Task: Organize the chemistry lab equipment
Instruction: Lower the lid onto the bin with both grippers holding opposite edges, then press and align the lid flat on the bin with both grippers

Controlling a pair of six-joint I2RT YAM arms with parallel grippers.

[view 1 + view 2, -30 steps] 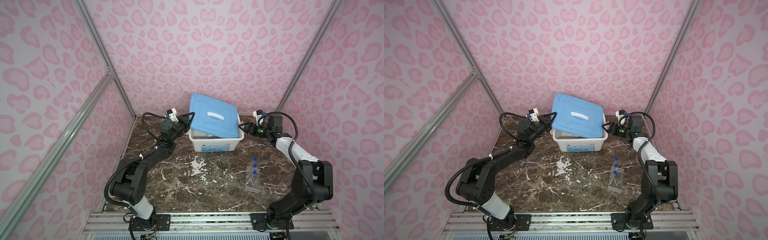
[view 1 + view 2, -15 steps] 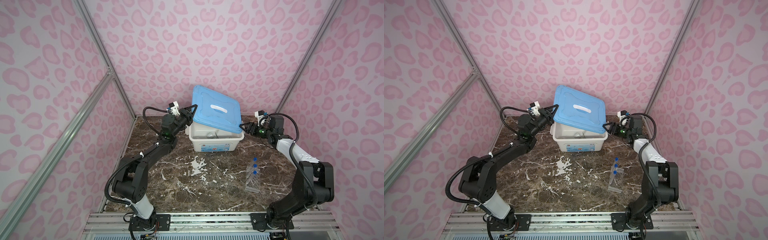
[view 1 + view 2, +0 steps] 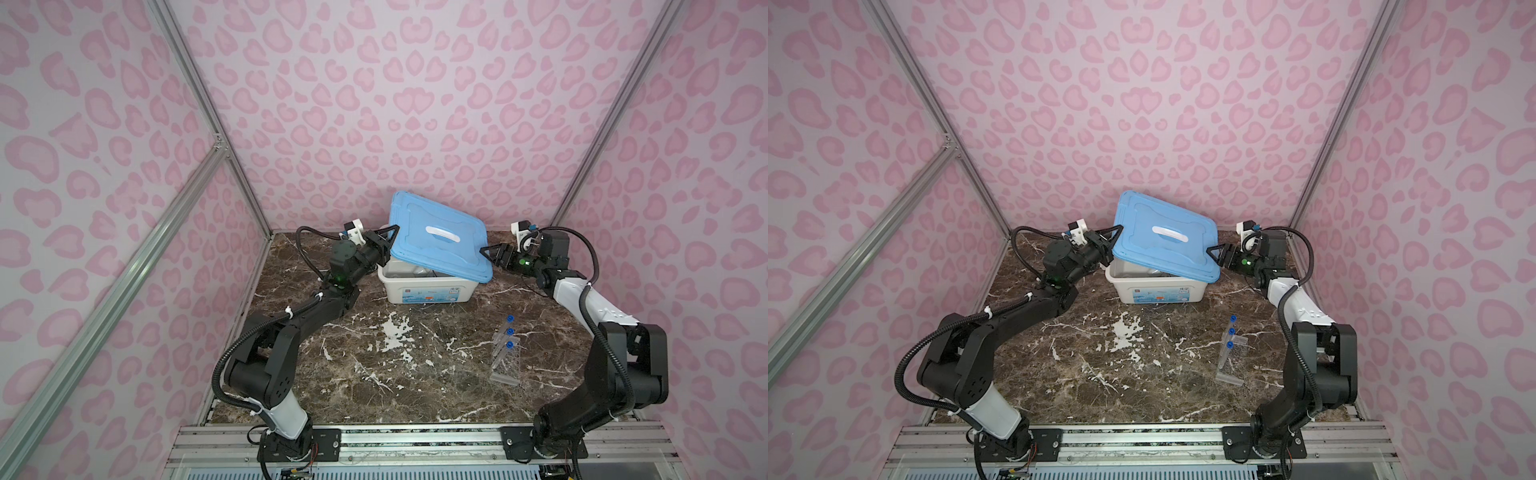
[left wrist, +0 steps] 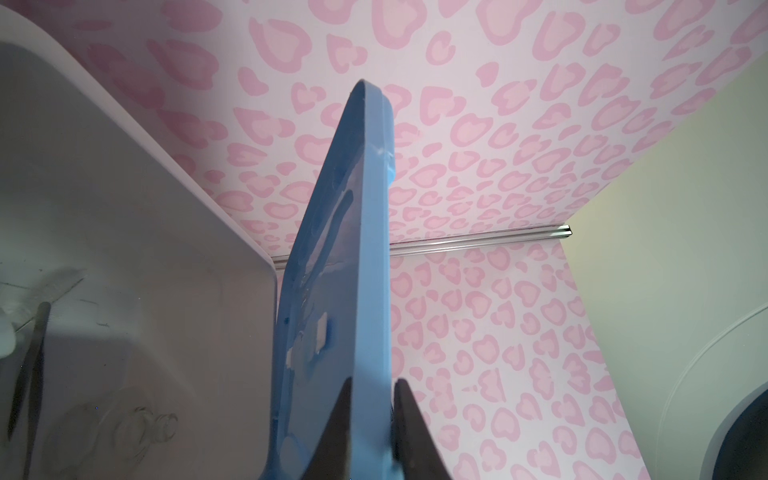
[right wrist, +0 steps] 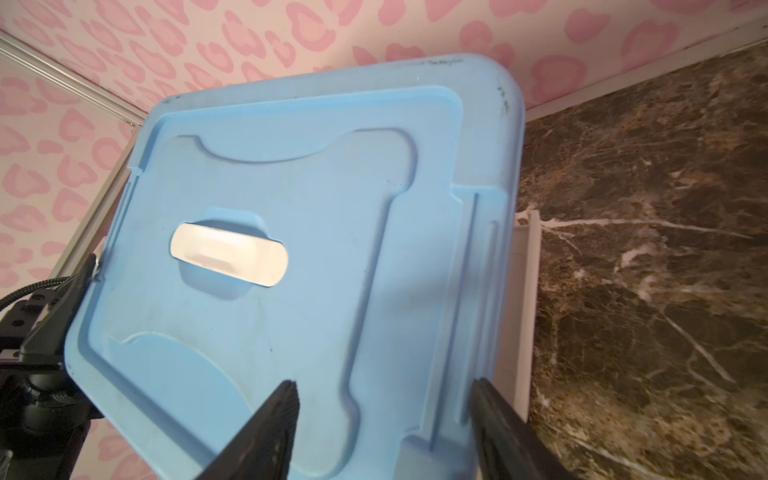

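In both top views my left gripper [image 3: 392, 233] [image 3: 1116, 232] is shut on the left edge of the blue lid [image 3: 436, 245] [image 3: 1163, 243]. It holds that side raised off the white bin [image 3: 424, 293] [image 3: 1154, 293]. The left wrist view shows my left gripper [image 4: 372, 388] pinching the lid [image 4: 353, 249] edge-on. Clear glassware [image 4: 137, 428] lies blurred inside the bin [image 4: 124, 208]. My right gripper [image 3: 487, 252] [image 3: 1216, 252] [image 5: 384, 384] stands open at the lid's [image 5: 291, 187] low right edge. Three blue-capped test tubes [image 3: 508, 332] [image 3: 1230, 332] stand in a clear rack [image 3: 505, 365] [image 3: 1229, 368].
The bin stands at the back middle of the dark marble table [image 3: 374, 374], close to the pink patterned rear wall. The rack stands front right, near my right arm's base. Metal frame posts [image 3: 232, 166] run along the corners.
My left gripper has moved a little to the right with the lid's left edge, and the bin's inside still shows. My right gripper has hardly moved.
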